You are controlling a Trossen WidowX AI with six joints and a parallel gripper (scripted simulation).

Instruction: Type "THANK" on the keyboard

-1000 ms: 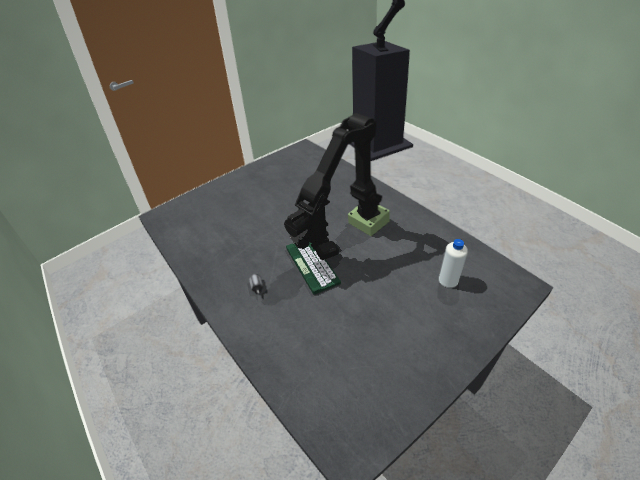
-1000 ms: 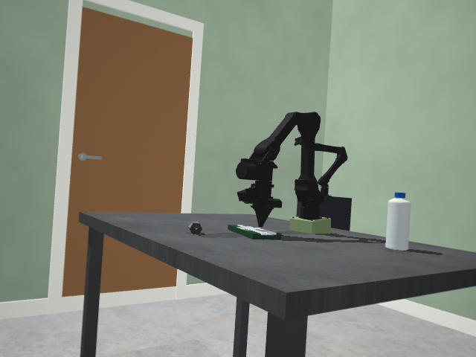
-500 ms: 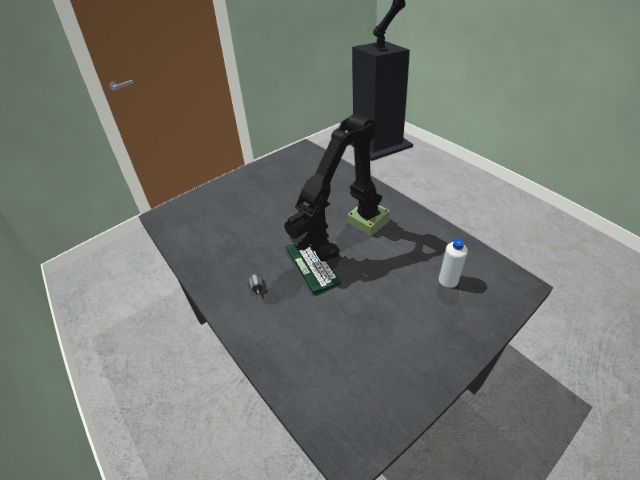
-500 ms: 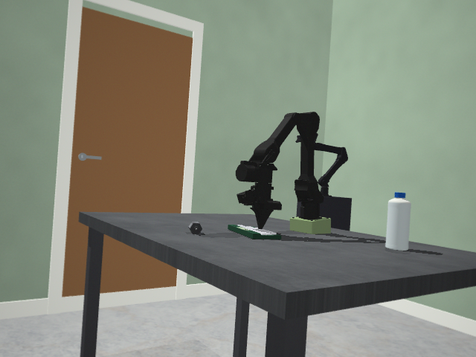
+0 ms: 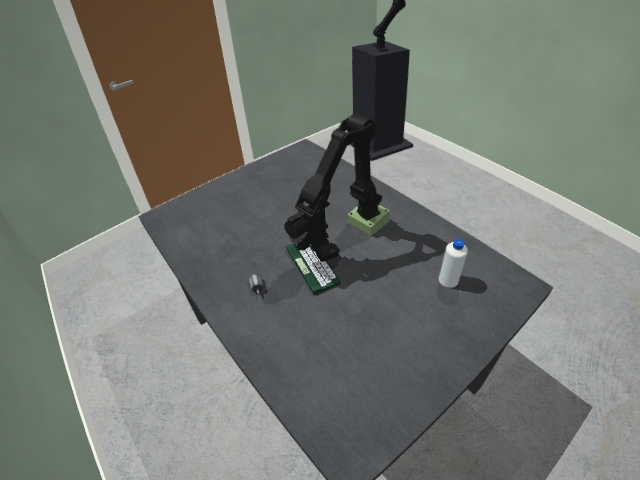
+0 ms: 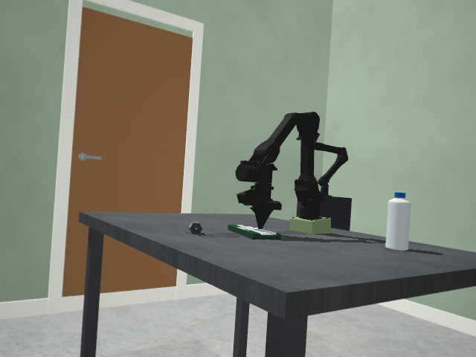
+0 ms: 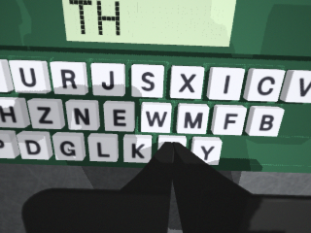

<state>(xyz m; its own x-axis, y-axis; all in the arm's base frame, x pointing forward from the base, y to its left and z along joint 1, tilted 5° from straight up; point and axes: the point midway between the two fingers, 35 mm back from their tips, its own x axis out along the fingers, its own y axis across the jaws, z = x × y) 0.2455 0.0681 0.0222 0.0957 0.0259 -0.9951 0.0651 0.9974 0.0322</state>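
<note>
The end effector is pressed together into a single point with nothing pinched in it, and its tip rests on a key in the bottom row, between K and Y. The tip hides that key's letter, so I cannot tell for sure that it is the A. The keyboard lies flat on the table directly beneath the tip. Its display, just beyond the key rows from the tip, reads "TH".

By my reckoning two letters of five are in; A, N and K are left. If the covered key is the A, this press would be the third letter. N sits up and to the left of the tip, and K is right beside it.

The only container is a white bottle with a blue cap, standing upright well off to the side, closed; its contents cannot be seen. A small dark metal piece lies on the far side of the keyboard.
</note>
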